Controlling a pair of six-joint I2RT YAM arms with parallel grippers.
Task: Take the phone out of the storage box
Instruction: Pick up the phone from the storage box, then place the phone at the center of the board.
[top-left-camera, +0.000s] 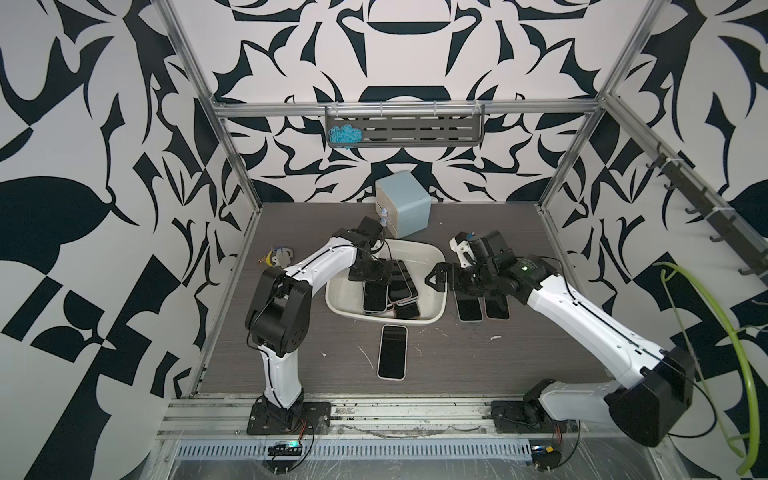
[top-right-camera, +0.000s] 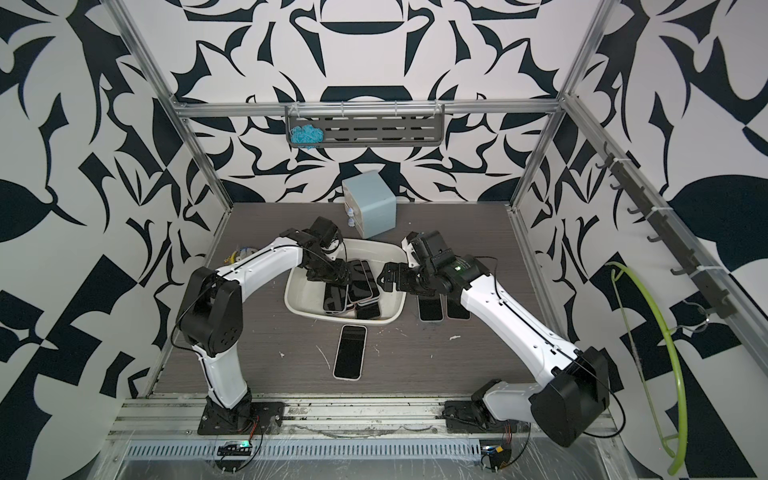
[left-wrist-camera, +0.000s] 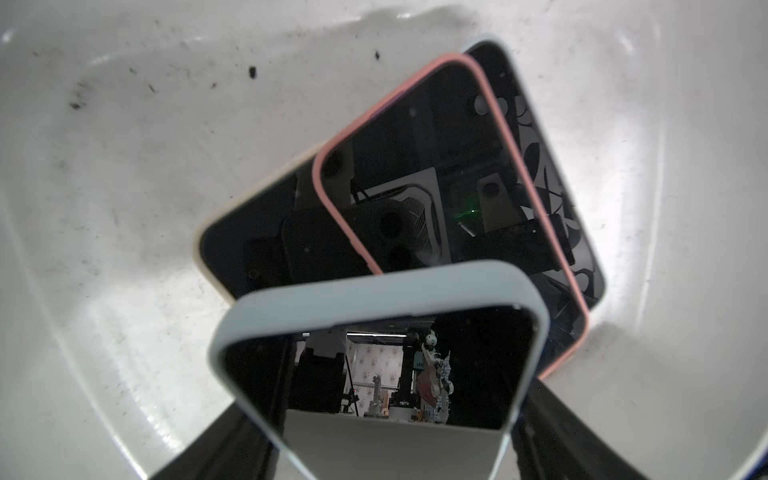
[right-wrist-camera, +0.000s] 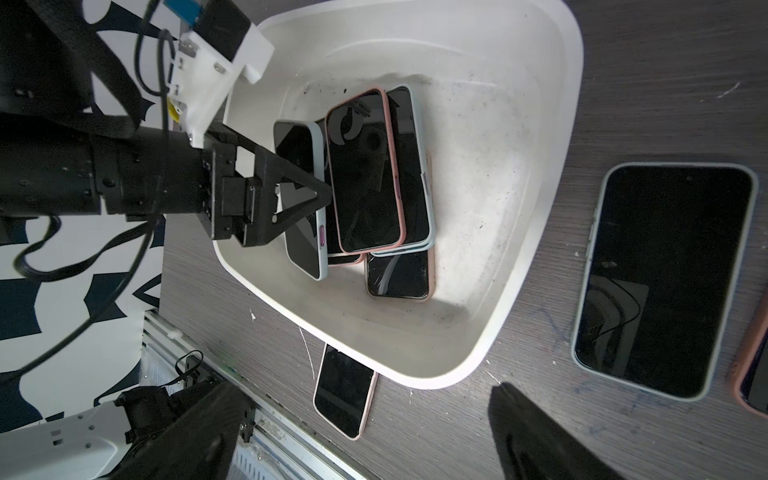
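Observation:
The white storage box (top-left-camera: 432, 250) (top-right-camera: 390, 249) sits mid-table and holds several phones in a loose pile. My left gripper (top-left-camera: 369, 272) (top-right-camera: 328, 274) reaches down into the box and is shut on a phone in a light-blue case (left-wrist-camera: 374, 291) (right-wrist-camera: 305, 249), one finger on each long side. That phone is tilted up off the pile, above a pink-cased phone (left-wrist-camera: 415, 166) and the box floor (left-wrist-camera: 124, 208). My right gripper (top-left-camera: 434, 278) (top-right-camera: 384, 279) (right-wrist-camera: 365, 449) hangs open over the box's right rim (right-wrist-camera: 573, 83), holding nothing.
One phone (top-left-camera: 392, 352) lies screen-up on the table in front of the box. Two more phones (top-left-camera: 469, 307) (top-left-camera: 496, 308) lie right of the box under my right arm. A light-blue drawer cube (top-left-camera: 405, 210) stands behind the box. A small object (top-left-camera: 280, 257) lies at the left edge.

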